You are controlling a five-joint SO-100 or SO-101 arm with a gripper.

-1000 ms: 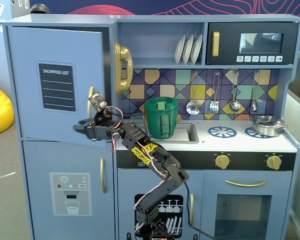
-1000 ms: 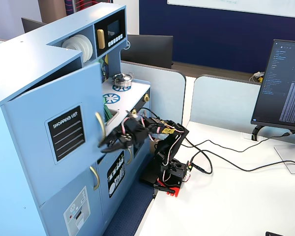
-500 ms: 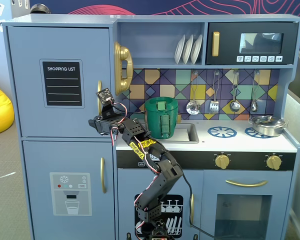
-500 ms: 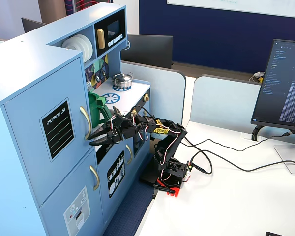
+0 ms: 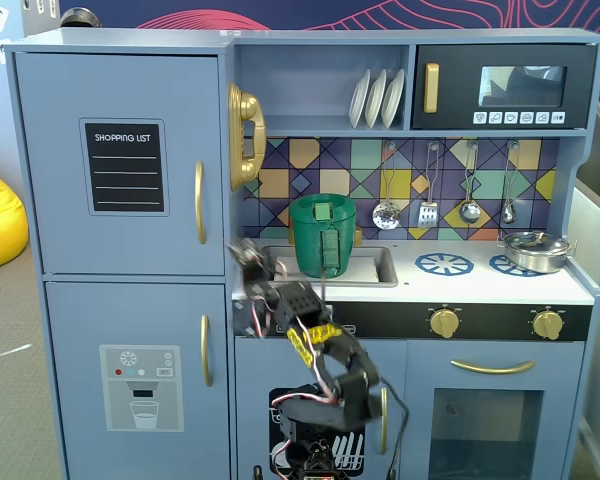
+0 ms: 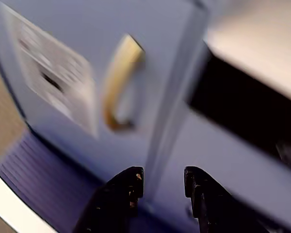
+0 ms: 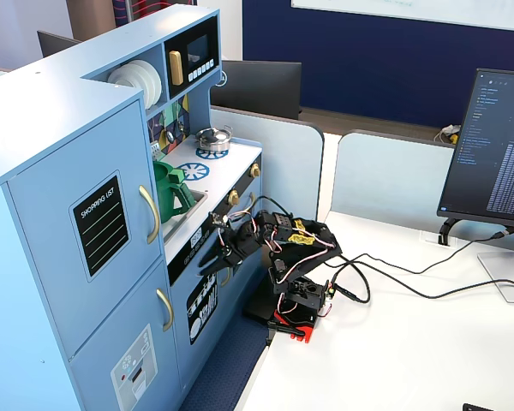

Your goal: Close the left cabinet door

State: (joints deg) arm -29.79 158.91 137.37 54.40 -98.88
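Note:
The left cabinet door (image 5: 120,100), light blue with a black "SHOPPING LIST" panel and a curved gold handle (image 5: 199,202), lies flush with the fridge front in both fixed views (image 7: 60,197). My gripper (image 5: 248,262) is blurred, low in front of the counter edge, to the right of the fridge doors and below the upper door (image 7: 216,255). In the wrist view my gripper (image 6: 163,180) is open and empty. It faces the lower blue door with the dispenser picture (image 6: 53,73) and its gold handle (image 6: 117,82). The upper door is out of the wrist view.
A green pitcher (image 5: 323,235) stands in the sink, a gold phone (image 5: 245,135) hangs beside the fridge, and a pot (image 5: 535,250) sits on the stove. The arm's base (image 7: 295,300) stands on a white desk (image 7: 394,360) with cables and a monitor (image 7: 497,154).

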